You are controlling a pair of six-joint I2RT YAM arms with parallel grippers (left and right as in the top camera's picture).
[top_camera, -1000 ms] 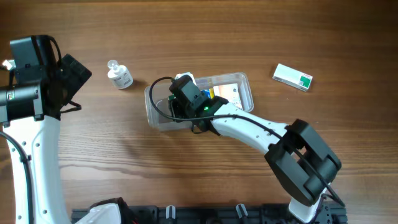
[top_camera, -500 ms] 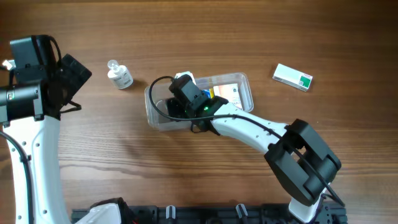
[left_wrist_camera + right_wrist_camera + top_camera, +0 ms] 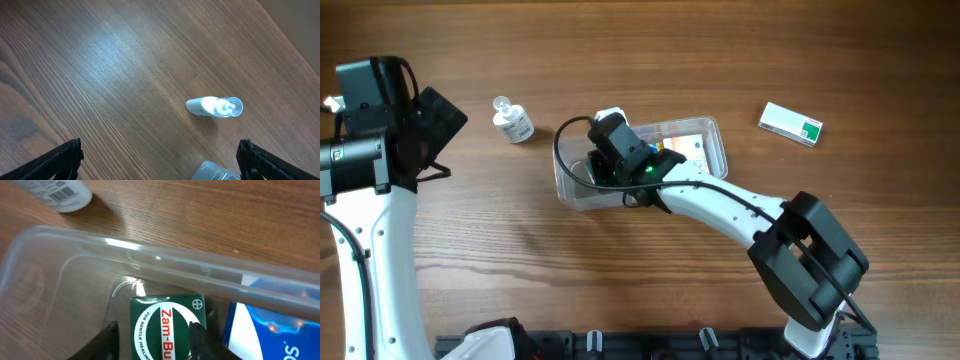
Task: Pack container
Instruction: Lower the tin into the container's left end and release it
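Container: one clear plastic rectangular tub (image 3: 572,192), mid-way along the wooden table (image 3: 720,50), with one green carton (image 3: 165,325) and one blue carton (image 3: 265,335) visible inside. Outside it are one small white bottle (image 3: 512,121) and one white carton with a green end (image 3: 790,123). My right gripper (image 3: 155,340) stands part-open astride the green carton, with a gap on one side, so nothing is gripped. My left gripper (image 3: 160,162) gapes wide, empty.

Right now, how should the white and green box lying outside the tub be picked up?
Grip the white and green box across its narrow width, coming straight down from above: it lies flat, apart from the container, with both long sides free.
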